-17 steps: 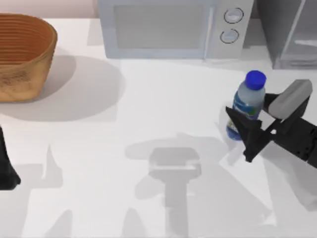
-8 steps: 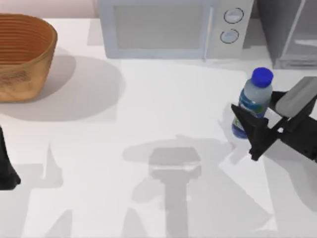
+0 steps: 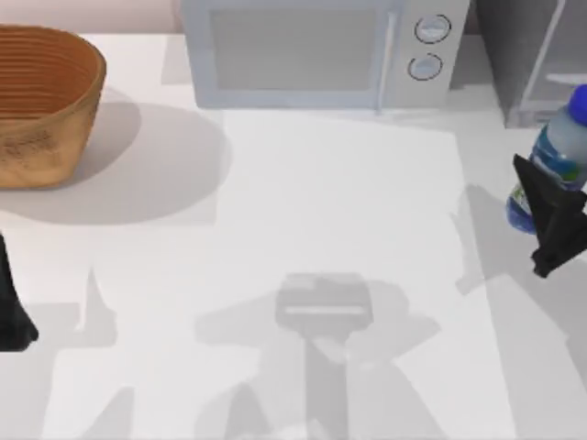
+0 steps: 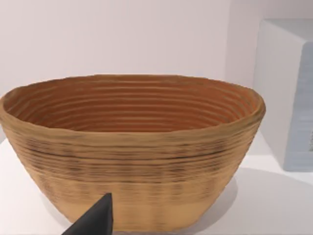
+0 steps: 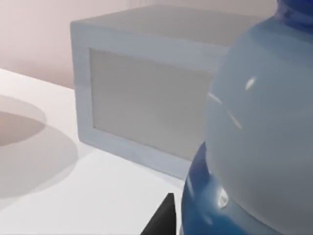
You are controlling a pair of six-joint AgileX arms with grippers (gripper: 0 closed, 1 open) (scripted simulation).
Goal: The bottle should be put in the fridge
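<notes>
Behind the right end effector stands the dark grey fridge, and clenched upright in that end effector at the desk's right edge is the clear bottle, blue-capped, blue-based, with a blue-green-white label.

Bottle: clear, glossy plastic with bright highlights on the shoulder, seen close in the right wrist view; smooth blue cap and a shiny printed label. Right gripper: matt black, hard-looking fingers clamped against the bottle. Basket: tan, coiled and ribbed like woven fibre, rough and matt, with darker streaks on the outer wall. Microwave: smooth pale casing with a dull, faintly translucent door panel. Fridge: dark grey, smooth, with a see-through panel. Table: plain white, smooth, matt.
</notes>
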